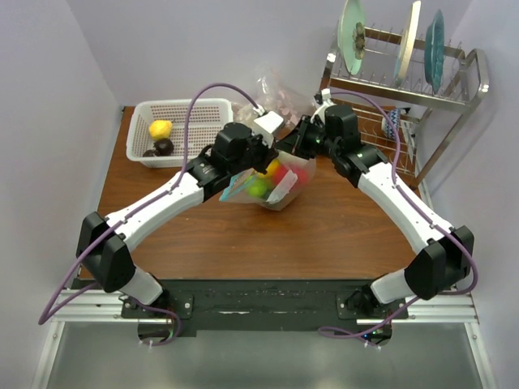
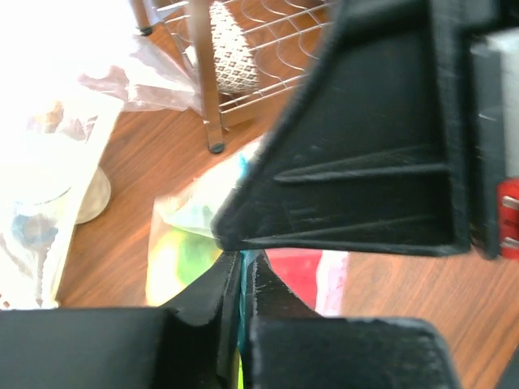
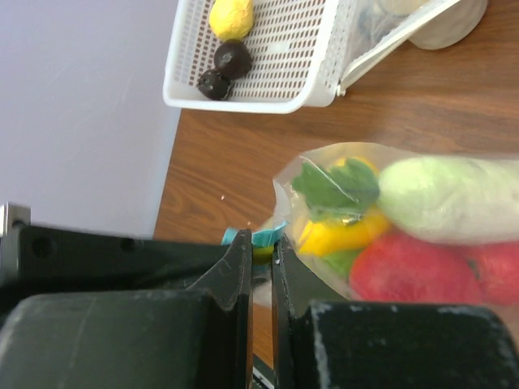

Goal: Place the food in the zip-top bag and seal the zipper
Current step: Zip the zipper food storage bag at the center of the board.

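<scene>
1. The zip-top bag (image 1: 282, 193) hangs from the grippers above the table just to the right of the white mesh basket (image 1: 209, 109) and nearer the arm bases than it. The food (image 3: 405, 267) inside shows as red, yellow, green and pale-green pieces pressed against the clear plastic.
2. The zipper (image 3: 253, 236), a light-blue strip, runs along the bag's rim on the side towards the basket.
3. The left gripper (image 2: 243, 261) has its fingers pressed together on that strip, and a sliver of blue shows between them.
4. The right gripper (image 3: 261, 247), reaching in from the side away from the basket, looks likewise pinched on the strip. Its tips almost meet, with blue at their ends.
5. The step in hand is judged to be pressing the zipper closed. To do it well, one gripper should anchor an end while the other slides along under steady pressure. Both tracks need to stay aligned and the food clear of the rim.
6. In the basket lie a yellow fruit (image 1: 160, 128) and dark pieces (image 1: 163, 147), so sealing now would leave them out.
</scene>
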`<state>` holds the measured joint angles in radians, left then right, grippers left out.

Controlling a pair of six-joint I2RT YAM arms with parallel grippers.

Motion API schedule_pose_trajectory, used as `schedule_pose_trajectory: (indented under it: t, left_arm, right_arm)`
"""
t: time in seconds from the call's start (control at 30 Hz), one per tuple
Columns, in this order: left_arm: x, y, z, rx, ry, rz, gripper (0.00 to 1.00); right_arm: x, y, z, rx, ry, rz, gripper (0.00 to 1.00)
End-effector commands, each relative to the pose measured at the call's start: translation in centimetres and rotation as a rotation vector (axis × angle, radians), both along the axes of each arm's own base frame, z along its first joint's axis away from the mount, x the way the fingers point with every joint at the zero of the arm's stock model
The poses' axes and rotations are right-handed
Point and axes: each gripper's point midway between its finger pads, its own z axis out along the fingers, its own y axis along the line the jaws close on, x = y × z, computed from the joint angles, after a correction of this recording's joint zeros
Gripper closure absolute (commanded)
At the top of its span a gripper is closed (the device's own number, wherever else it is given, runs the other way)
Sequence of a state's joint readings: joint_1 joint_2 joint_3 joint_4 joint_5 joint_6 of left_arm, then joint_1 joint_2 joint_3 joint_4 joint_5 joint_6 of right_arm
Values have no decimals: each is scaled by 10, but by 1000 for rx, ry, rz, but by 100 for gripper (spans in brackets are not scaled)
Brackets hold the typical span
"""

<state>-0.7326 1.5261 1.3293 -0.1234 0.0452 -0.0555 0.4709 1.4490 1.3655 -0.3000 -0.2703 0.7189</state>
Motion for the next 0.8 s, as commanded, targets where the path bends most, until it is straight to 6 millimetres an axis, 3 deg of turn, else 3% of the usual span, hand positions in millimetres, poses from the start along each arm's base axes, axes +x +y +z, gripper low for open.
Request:
schedule_pose_trajectory:
  t: [0.0,0.07,0.13,0.23,0.57,0.77]
  left_arm:
    - [-24,-15,21,-40,-28,-130,100]
    - [-29,-15,22,-35,-26,-155,100]
    - [-33,-14,26,-31,-37,-173,100]
    - [-38,-10,33,-13,-68,-193,100]
    - [-71,10,60,80,-63,-304,100]
    - [-96,21,85,43,-85,-349,100]
  right_arm:
    - [-2,1,29,53,-84,-9,91]
    - [-3,1,32,60,-93,-1,76]
    - [-3,0,34,53,-109,-1,54]
    - [-3,-7,36,19,-139,-15,43]
    - [-14,-35,60,-106,-363,52,40]
    - [-50,-35,75,-104,-548,204,41]
